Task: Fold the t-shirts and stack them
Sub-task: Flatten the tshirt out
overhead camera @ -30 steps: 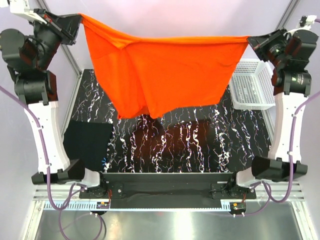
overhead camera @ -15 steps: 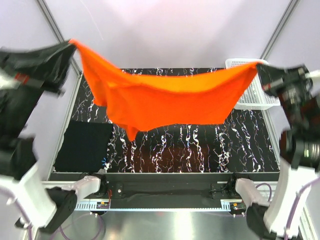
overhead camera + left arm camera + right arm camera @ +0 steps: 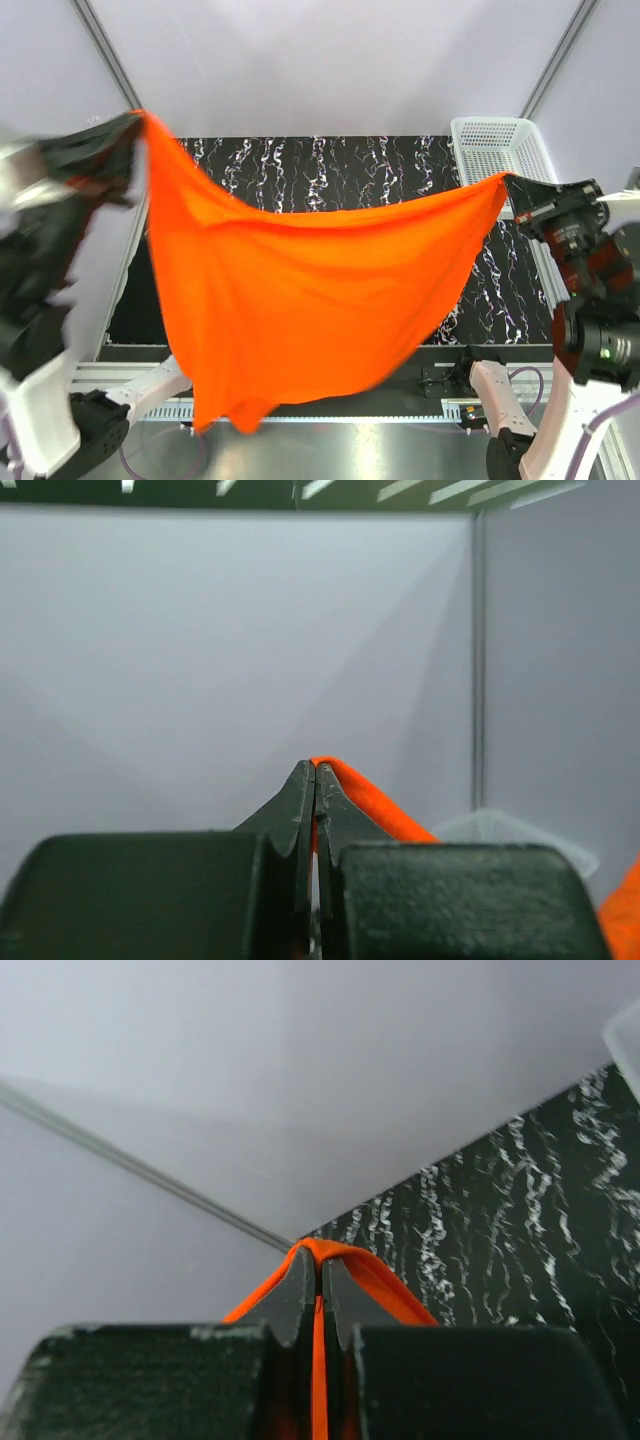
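I am seeing the orange-red t-shirt (image 3: 300,290) hanging in the air, stretched between my two tools. The left tool (image 3: 137,120), blurred in the top view, is holding one upper corner high at the left. Its jaws are pressing together on a thin fold of the cloth. The right tool (image 3: 508,184) is pinching the other corner in the same way, lower at the right. The cloth is looking soft and plain, very vivid, with no print. Its top edge is sagging in a curve between the two grips. The body is falling in wide loose folds toward the near side, hiding much of the black white-veined mat (image 3: 330,165). A white mesh basket (image 3: 497,140), rectangular and of plastic grid, is standing at the far right corner of the mat.
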`<state>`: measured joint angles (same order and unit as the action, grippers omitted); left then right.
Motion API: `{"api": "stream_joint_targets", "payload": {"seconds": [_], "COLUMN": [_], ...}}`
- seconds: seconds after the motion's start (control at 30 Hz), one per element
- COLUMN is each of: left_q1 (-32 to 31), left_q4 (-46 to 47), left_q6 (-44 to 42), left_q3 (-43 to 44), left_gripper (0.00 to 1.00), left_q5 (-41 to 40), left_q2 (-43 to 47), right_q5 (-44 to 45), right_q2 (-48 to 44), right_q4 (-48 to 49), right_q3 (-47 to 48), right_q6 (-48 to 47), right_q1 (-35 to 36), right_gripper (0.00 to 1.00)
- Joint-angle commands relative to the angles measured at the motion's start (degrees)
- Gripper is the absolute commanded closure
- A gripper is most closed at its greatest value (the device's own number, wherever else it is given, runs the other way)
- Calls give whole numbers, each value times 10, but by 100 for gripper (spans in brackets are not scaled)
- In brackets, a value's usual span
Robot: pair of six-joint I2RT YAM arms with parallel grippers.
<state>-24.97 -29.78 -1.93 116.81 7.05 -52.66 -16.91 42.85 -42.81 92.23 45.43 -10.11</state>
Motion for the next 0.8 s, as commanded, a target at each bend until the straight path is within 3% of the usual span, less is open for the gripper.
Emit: {"api": "stream_joint_targets", "payload": {"seconds": [0.0,0.1,0.33,0.47,0.57,0.77], "left_q1": [-3,-2,-1,4,3,7], "left_q4": [11,78,197,192,172,169], "left_q6": [-48,-67,-103,-104,-96,-91], "left_q3": [-91,-225,-313,-229,-131,-76], "left_gripper": [100,100,100,100,100,100], "left_q5": [-69,-69,-89,-119,-151,-163], "left_q2": [-81,-123,-326,-518,-608,-682], "right_q5": [70,124,234,272,302,336], "right_q2": [38,60,155,254,332,375], "right_q4": [-42,-36,65,116,116,134], "right_q3": [-36,-104,-311,-330,-323,-330], "right_q6": [8,-2,-39,-54,-64,-81], "right_q1": [2,2,1,-7,-13,-32], "right_gripper": [100,100,100,100,100,100]}}
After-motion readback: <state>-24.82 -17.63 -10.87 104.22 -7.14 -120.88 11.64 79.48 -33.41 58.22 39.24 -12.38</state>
